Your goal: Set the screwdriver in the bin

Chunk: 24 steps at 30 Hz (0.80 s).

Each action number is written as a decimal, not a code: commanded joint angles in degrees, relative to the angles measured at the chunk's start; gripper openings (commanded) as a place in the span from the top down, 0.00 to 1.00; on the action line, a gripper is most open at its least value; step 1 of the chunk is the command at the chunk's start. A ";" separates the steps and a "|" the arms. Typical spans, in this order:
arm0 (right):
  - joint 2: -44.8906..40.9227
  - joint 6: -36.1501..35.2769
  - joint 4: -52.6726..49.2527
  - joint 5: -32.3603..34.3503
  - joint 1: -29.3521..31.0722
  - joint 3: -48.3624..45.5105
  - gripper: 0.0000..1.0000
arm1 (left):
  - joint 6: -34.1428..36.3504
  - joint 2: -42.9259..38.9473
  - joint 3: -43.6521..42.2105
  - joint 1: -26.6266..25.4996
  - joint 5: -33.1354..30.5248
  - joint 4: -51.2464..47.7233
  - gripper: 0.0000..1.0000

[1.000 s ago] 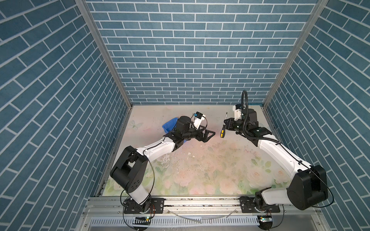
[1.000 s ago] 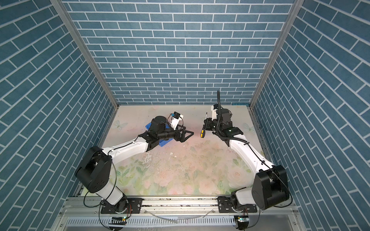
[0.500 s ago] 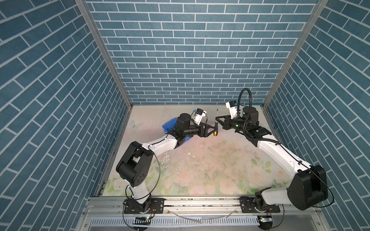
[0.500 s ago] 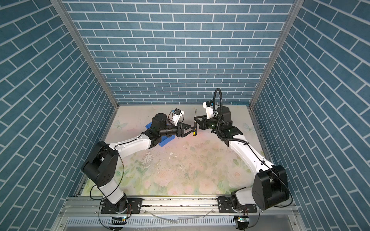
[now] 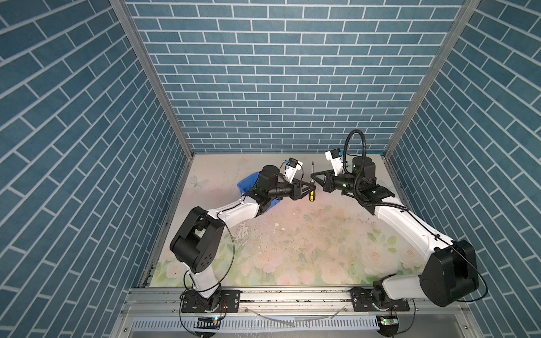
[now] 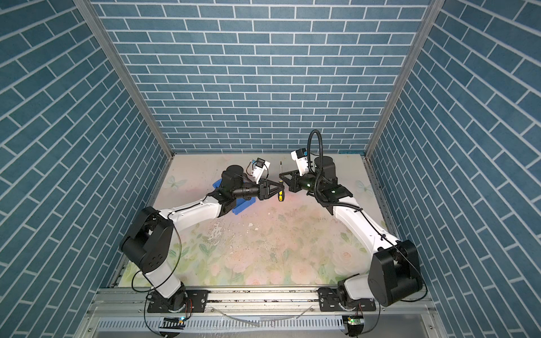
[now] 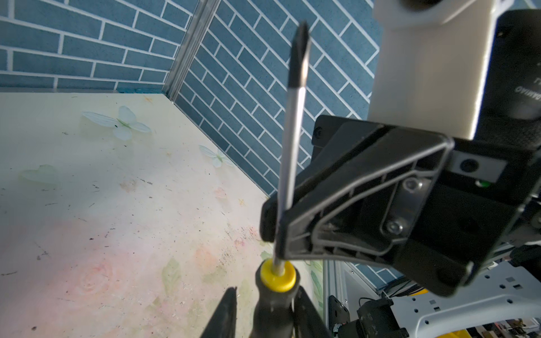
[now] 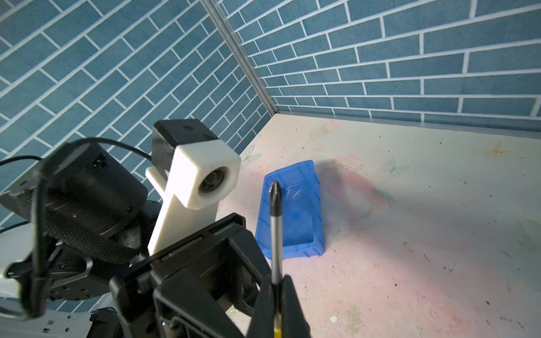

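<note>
Standing upright, tip up, the screwdriver point(image 5: 312, 197) hangs above the far tabletop point(image 5: 292, 240). The right gripper point(image 5: 313, 178) pinches its shaft. The left gripper point(image 5: 310, 189) has its jaws drawn in around the handle; whether it clamps, I cannot tell. The bin point(image 8: 317, 199) lies to the left, partly under the left arm, with clear room above.

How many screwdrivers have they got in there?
1. The screwdriver stands tip-up in mid-air. The right gripper pinches its shaft, and the left gripper has a finger on either side of its handle. The bin looks empty. Another could be hidden from these views.
</note>
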 commanded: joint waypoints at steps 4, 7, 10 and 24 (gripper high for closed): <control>1.07 -3.31 0.20 -2.27 1.20 1.64 1.00 | 0.40 1.00 0.83 0.22 0.78 1.82 0.74; 1.16 -3.57 0.01 -2.03 1.36 1.80 1.00 | 0.20 1.19 0.83 0.18 0.96 2.10 0.79; 1.07 -3.83 -0.44 -1.71 1.48 1.99 1.00 | 0.13 1.26 0.76 0.22 1.06 2.46 0.89; -0.41 -4.78 -2.48 2.38 1.54 2.60 0.62 | 0.33 0.32 -0.90 0.64 -1.14 3.57 1.00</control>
